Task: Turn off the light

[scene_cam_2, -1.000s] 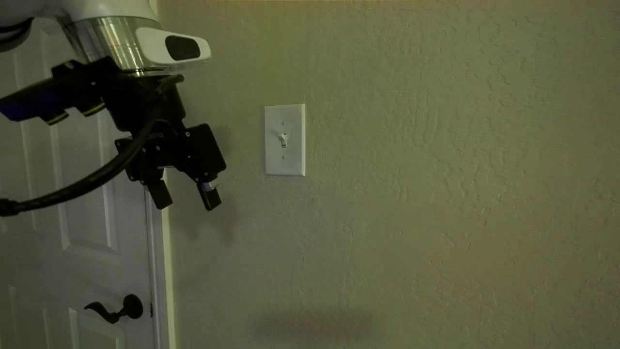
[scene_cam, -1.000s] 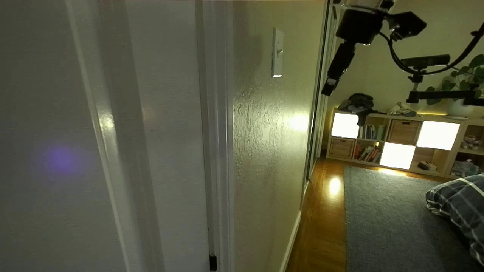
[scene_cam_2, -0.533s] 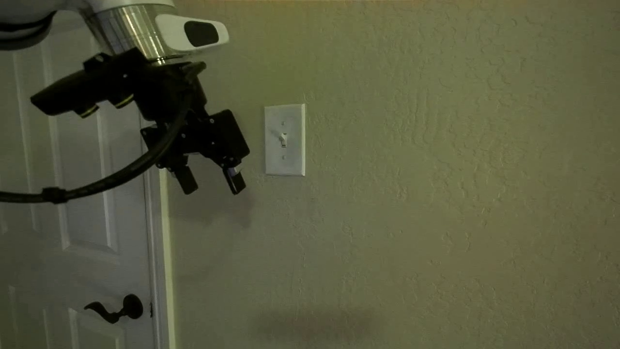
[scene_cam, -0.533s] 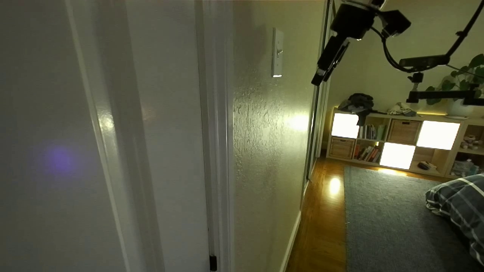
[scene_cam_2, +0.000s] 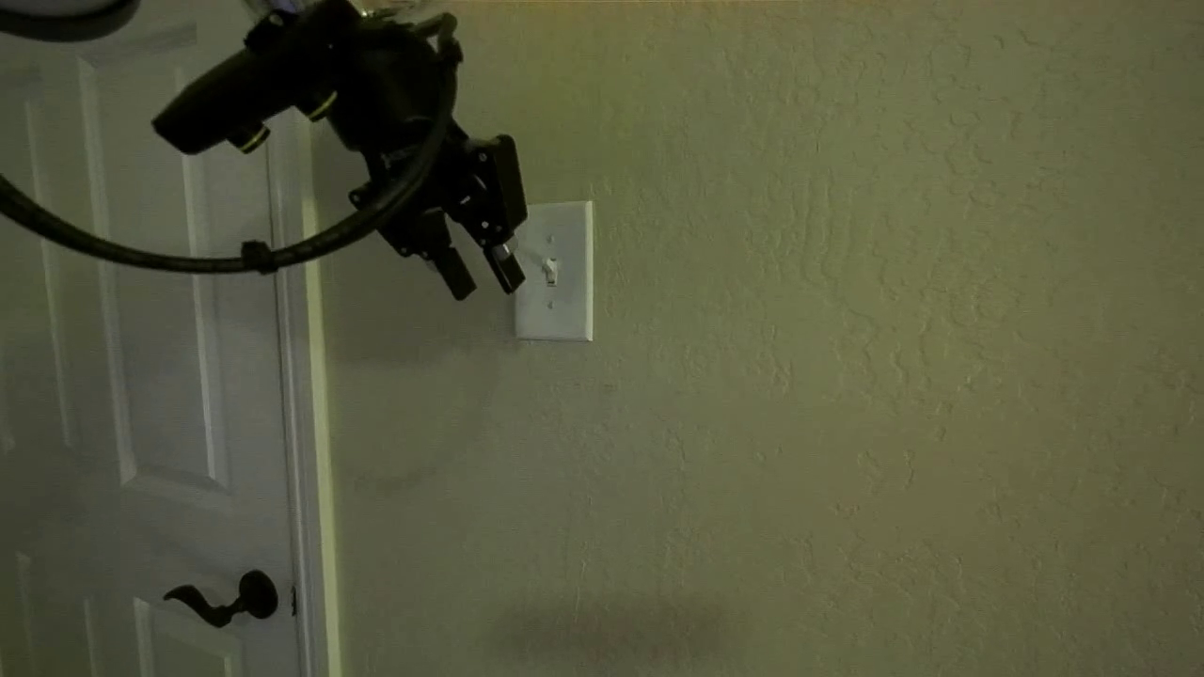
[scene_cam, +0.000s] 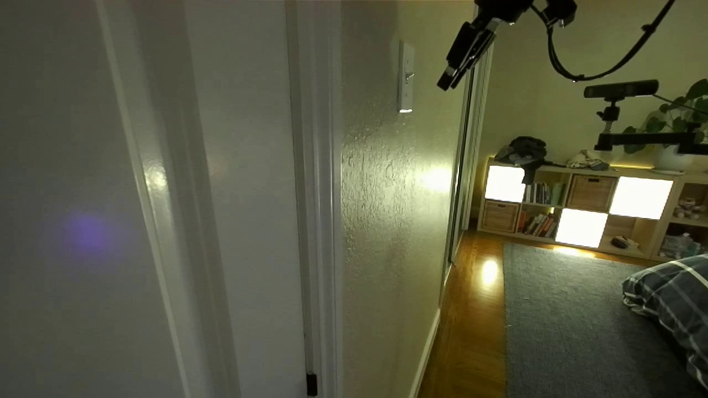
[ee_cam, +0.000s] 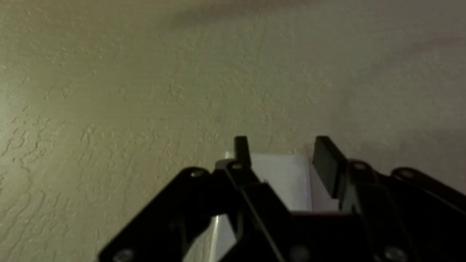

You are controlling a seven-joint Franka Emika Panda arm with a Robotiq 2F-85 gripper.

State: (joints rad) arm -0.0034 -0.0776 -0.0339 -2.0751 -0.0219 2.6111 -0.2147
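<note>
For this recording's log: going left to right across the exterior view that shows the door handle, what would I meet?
Dark door handle → white door frame → black claw, jaws apart → white switch plate, its left edge partly behind the claw.

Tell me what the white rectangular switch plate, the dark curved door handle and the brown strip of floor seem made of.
White rectangular switch plate: probably smooth, low-sheen plastic, from its even, untextured face.
Dark curved door handle: likely dark-finished metal, from its slim, curled shape; coating unclear.
Brown strip of floor: perhaps glossy wood or laminate, from its warm colour and bright reflection.
</note>
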